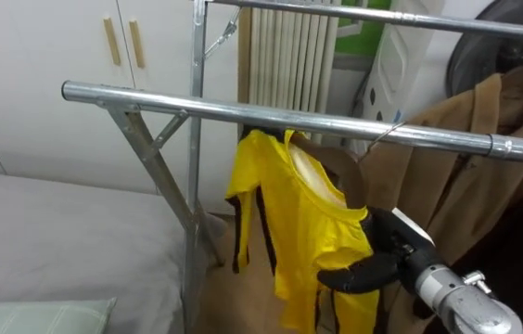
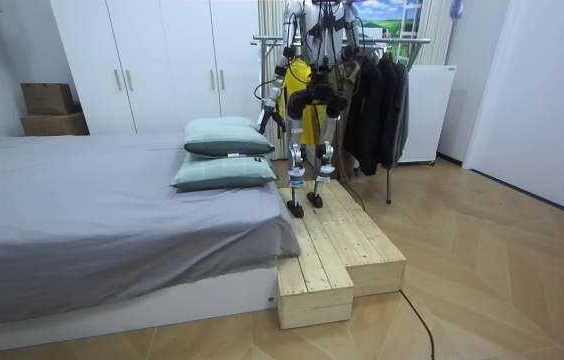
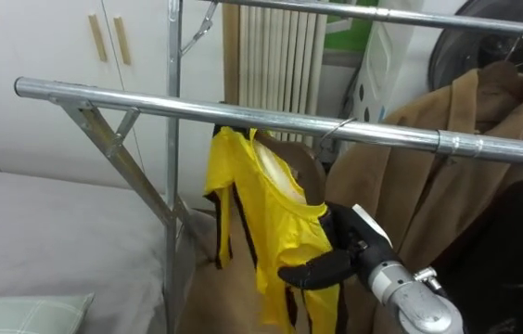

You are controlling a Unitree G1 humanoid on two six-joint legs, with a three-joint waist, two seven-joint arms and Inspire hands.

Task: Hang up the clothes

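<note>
Yellow short-sleeved shirt with black side stripes (image 1: pixel 299 218) hangs from the silver metal clothes rail (image 1: pixel 243 113), just beside a tan coat (image 1: pixel 456 167). Right hand (image 1: pixel 377 255) is at the shirt's sleeve; whether it grips is unclear. Robot stands on a pale wooden platform (image 2: pixel 347 250) beside the bed.

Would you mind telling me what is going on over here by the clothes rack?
The robot stands on a low wooden platform beside a grey bed, facing a silver metal clothes rail. A yellow shirt with dark side stripes hangs from that rail on a hanger. The robot's right hand is at the shirt's shoulder; whether it grips is unclear. A brown coat hangs alongside.
</note>
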